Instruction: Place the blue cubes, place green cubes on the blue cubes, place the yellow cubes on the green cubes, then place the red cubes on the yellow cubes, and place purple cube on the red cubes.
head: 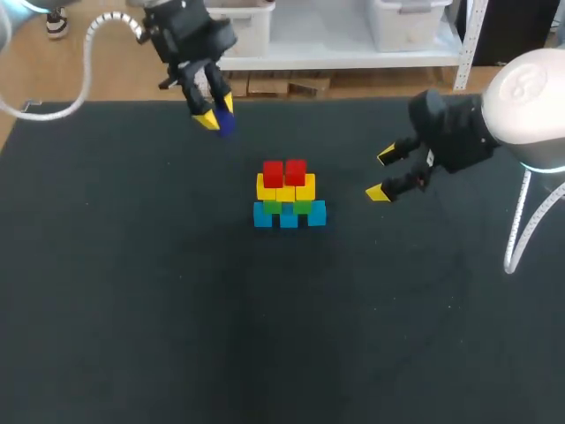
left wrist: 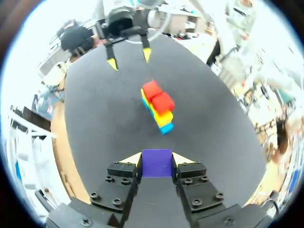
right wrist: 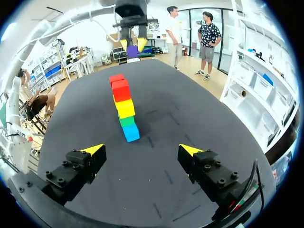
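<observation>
A small purple cube (left wrist: pixel 156 163) sits pinched between the yellow-tipped fingers of the left gripper (head: pixel 217 113), which hangs over the far side of the black-topped table (head: pixel 132 309), well apart from the pyramid it appears meant to crown. At mid-table, two red cubes (head: pixel 284 171) rest on yellow cubes (head: pixel 285 188), above green cubes (head: pixel 287 207) and a base row of blue cubes (head: pixel 289 215). The right gripper (head: pixel 382 174), fingers spread wide and empty, hangs near the stack, seemingly held clear for the final placement.
</observation>
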Tool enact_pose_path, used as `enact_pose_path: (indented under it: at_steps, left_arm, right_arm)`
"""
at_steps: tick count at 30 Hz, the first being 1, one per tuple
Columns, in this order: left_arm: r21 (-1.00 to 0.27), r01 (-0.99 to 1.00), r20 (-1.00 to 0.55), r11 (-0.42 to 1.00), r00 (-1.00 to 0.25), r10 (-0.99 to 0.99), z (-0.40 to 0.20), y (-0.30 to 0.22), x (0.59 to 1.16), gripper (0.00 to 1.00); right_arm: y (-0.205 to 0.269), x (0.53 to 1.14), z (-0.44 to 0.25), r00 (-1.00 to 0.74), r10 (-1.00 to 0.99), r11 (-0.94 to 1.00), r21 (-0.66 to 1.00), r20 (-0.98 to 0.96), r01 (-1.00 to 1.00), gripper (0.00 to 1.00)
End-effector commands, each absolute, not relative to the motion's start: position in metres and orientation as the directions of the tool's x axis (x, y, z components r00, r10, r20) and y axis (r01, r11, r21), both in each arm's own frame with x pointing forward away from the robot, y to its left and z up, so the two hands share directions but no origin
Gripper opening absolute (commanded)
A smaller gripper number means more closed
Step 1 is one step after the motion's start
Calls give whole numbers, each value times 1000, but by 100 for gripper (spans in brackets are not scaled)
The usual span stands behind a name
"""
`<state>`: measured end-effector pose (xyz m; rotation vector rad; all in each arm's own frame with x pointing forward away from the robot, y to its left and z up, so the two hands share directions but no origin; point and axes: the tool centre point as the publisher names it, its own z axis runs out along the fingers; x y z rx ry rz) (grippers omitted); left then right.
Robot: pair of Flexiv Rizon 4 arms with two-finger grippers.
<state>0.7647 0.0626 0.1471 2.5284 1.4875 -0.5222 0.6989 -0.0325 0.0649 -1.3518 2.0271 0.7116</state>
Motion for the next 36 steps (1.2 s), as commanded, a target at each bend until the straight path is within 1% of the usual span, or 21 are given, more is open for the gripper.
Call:
enact_pose_path:
  at_steps: [1,5,10,12,13,17,24,30,36]
  left_arm:
    - [119,921,-316,-372,390,865,170,54,726,0]
    - [123,957,-324,-263,289,901,182,37,717,0]
    - [109,975,-295,-195,218,930,181,13,708,0]
    - [121,978,-275,-168,195,941,179,4,706,0]
    - [123,980,-301,-154,185,936,178,0,705,0]
    - [151,979,-324,-136,179,929,174,-18,700,0]
    - [159,983,-340,-94,144,929,160,-40,691,0]
    - [156,986,-351,-51,104,931,145,-43,687,0]
    - [149,988,-321,-42,89,943,136,-41,686,0]
  right_arm:
    - [-33,700,64,-305,-614,337,107,-728,-935,100]
    - [-33,700,64,-305,-614,337,107,-728,-935,100]
    - [-33,700,64,-305,-614,337,107,-728,-935,100]
    - [-33,700,64,-305,-614,337,107,-728,-935,100]
    - [-33,700,64,-305,-614,337,107,-728,-935,100]
    - [-33,700,64,-305,-614,337,107,-728,-935,100]
    - [-33,700,64,-305,-614,337,107,-728,-935,100]
    - [-33,700,64,-305,-614,337,107,-728,-935,100]
    - [-33,700,64,-305,-614,337,107,-728,-935,100]
